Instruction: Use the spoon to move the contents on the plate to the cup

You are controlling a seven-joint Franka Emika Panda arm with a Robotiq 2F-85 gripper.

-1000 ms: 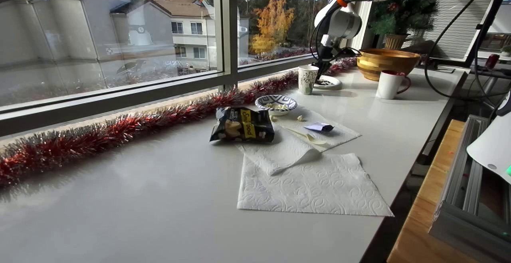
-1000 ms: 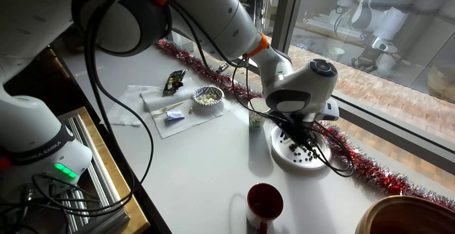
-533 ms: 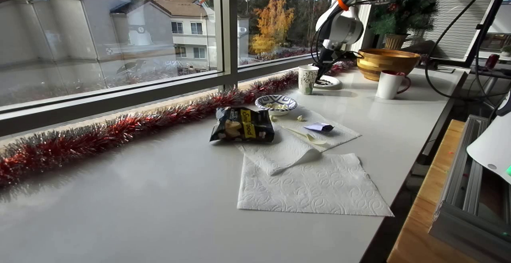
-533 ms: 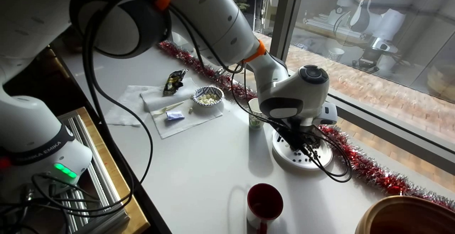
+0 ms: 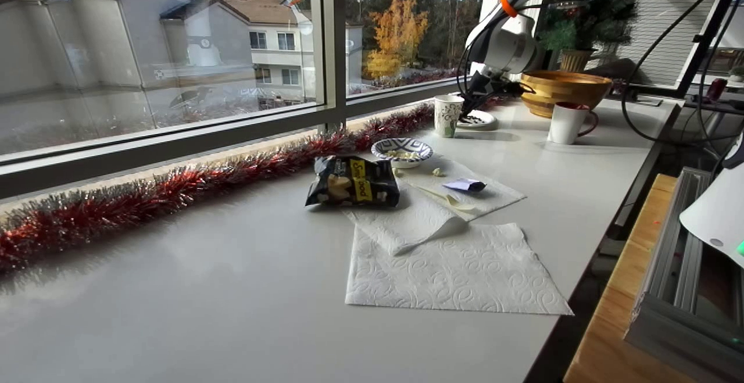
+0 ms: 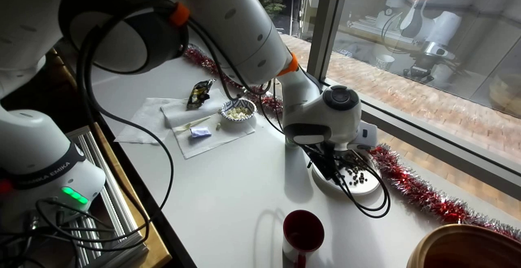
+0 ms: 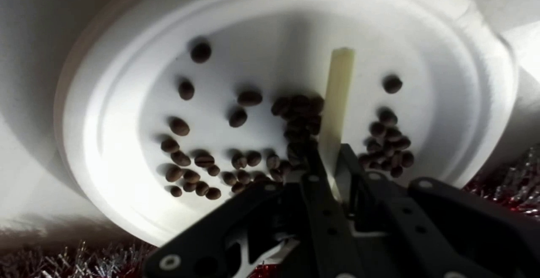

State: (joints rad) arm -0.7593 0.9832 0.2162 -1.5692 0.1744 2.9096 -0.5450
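My arm [image 6: 244, 28] has turned its gripper since half a second ago, and its wrist [image 6: 327, 113] now blocks more of what stands behind it in an exterior view, so I could misjudge clearance on that side. The garland [image 6: 423, 189] crowds both lower corners of the wrist view; a knuckle dropped low could snag its strands. The plate [image 7: 253, 54] looks thin and light, and leaning on its rim would likely tip or skid it. Over it my gripper [image 7: 330, 153] hangs, clamped on a slim handle, and coming down too deep would plough what lies there outward before any is scooped. The cup [image 5: 447, 118] stands upright just beside the plate; I judge it light, so crossing too low would knock it over. What I grip I take for the spoon [image 7: 339, 84], a pale flat strip whose scooping end I cannot see; on so thin a hold it may twist under load. Dark beans [image 7: 296, 133] lie scattered on the plate, one clump just beside the spoon, and being small and rounded they could roll off short of the cup.
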